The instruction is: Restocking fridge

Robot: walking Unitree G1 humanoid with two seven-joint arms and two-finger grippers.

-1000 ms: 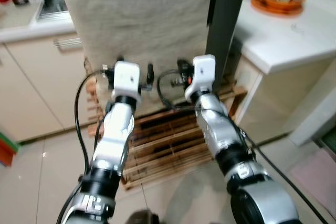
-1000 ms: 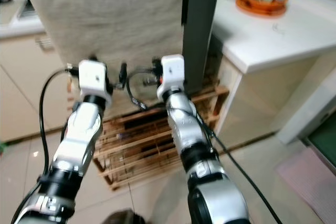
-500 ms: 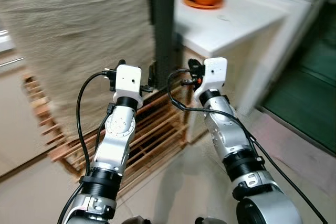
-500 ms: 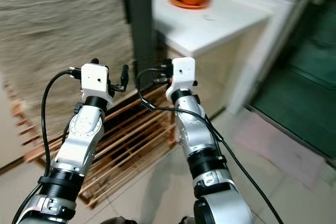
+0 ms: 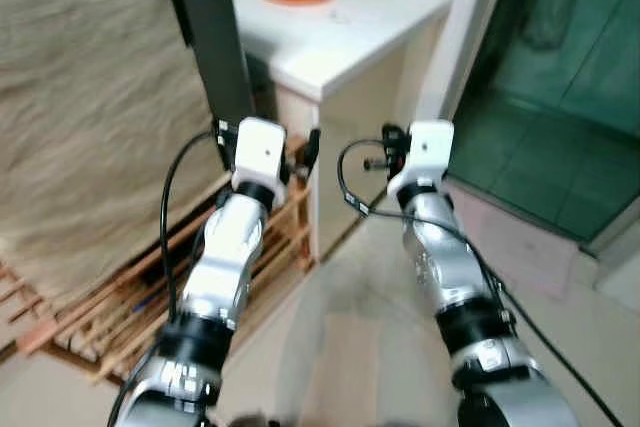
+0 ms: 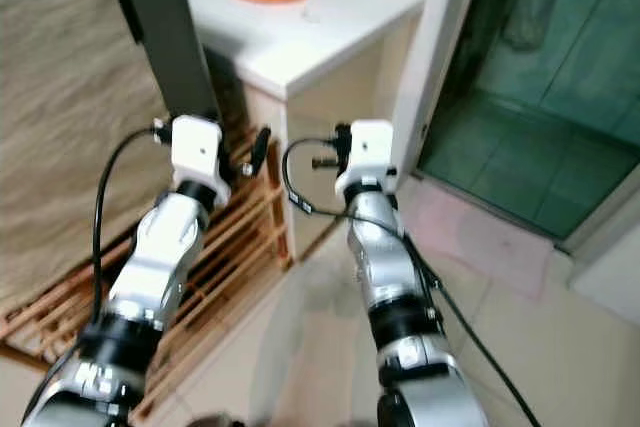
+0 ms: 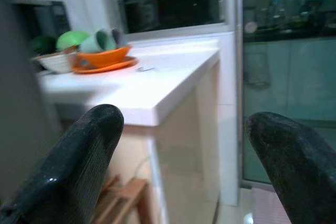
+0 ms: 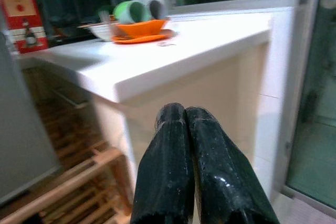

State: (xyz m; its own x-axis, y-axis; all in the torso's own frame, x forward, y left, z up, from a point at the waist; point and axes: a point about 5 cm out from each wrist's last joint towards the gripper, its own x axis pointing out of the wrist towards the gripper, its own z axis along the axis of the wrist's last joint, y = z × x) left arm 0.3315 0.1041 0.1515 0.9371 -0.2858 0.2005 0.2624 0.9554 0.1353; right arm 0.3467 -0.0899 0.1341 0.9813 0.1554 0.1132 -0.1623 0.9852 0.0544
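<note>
Fridge side [image 5: 205, 37] by white counter [image 5: 340, 37]; left hand [image 7: 184, 156] spread, right hand [image 8: 186, 116] clenched, both empty.

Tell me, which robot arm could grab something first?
Probably the left. The left gripper has its fingers spread wide, ready to close on something. The right gripper has its fingers pressed together and holds nothing. Both hover by the white counter.

Both arms raised forward, side by side; left gripper [image 7: 178, 145] fingers spread wide, empty; right gripper [image 8: 186, 129] fingers pressed together, tips touching, holding nothing
</note>
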